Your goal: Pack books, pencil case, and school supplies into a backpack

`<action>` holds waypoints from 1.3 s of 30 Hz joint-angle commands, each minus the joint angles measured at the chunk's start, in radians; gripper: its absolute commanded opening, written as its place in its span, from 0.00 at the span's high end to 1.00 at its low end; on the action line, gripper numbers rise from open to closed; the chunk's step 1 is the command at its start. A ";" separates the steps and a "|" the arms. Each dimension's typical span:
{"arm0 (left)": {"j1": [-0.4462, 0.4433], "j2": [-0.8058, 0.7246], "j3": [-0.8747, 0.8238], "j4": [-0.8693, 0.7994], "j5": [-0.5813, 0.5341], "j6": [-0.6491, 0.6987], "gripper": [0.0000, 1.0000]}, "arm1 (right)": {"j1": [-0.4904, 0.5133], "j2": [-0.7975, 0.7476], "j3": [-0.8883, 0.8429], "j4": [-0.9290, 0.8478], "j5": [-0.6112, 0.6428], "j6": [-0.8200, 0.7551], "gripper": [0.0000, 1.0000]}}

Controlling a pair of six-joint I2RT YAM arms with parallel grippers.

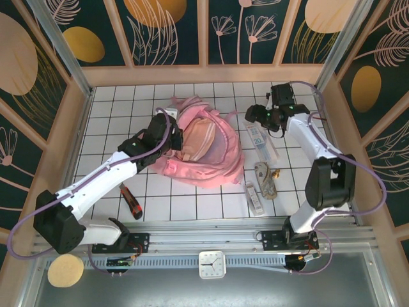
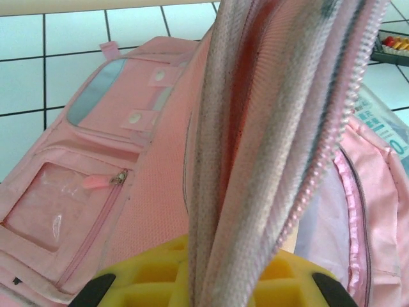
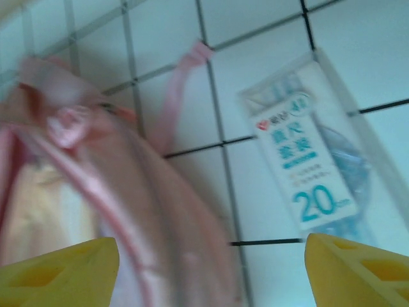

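The pink backpack (image 1: pixel 211 150) lies open in the middle of the tiled table. My left gripper (image 1: pixel 167 128) is shut on its zipper-edged opening flap (image 2: pixel 275 128), and the fabric rises between the yellow fingers (image 2: pixel 147 284). My right gripper (image 1: pixel 257 115) hovers open just right of the backpack, its yellow fingertips (image 3: pixel 64 268) wide apart with nothing between them. A clear ruler pack (image 3: pixel 307 173) marked "20" lies just right of it on the table. A cord bundle (image 1: pixel 265 179) and a whitish bar (image 1: pixel 254 197) lie nearer. The books and pencil case are hidden.
A red-and-black utility knife (image 1: pixel 131 199) lies left of the backpack by the left arm. A small black box with orange marks (image 2: pixel 393 46) sits past the backpack. A small clock (image 1: pixel 212 264) and a cork disc (image 1: pixel 65 270) sit beyond the table's near rail.
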 commanded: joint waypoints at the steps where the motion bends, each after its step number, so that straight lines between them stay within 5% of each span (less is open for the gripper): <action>1: 0.012 -0.037 0.014 0.013 -0.079 0.014 1.00 | 0.014 0.104 0.031 -0.104 0.120 -0.188 0.21; 14: 0.011 -0.005 0.038 0.054 -0.003 -0.021 1.00 | 0.053 0.416 0.201 -0.145 0.421 -0.356 0.12; 25: 0.012 -0.001 0.039 0.051 0.013 -0.015 1.00 | -0.012 0.480 0.208 -0.129 0.264 -0.401 0.15; 29: 0.013 -0.002 0.034 0.051 0.014 -0.024 1.00 | -0.017 0.452 0.180 -0.109 0.221 -0.390 0.22; 33: 0.012 0.002 0.032 0.057 0.025 -0.037 1.00 | -0.023 0.424 0.151 -0.097 0.190 -0.380 0.49; 38: 0.013 0.003 0.030 0.063 0.029 -0.042 1.00 | -0.022 0.352 0.118 -0.080 0.185 -0.376 0.59; 39: 0.012 0.005 0.030 0.065 0.032 -0.042 1.00 | -0.022 0.335 0.114 -0.078 0.180 -0.373 0.68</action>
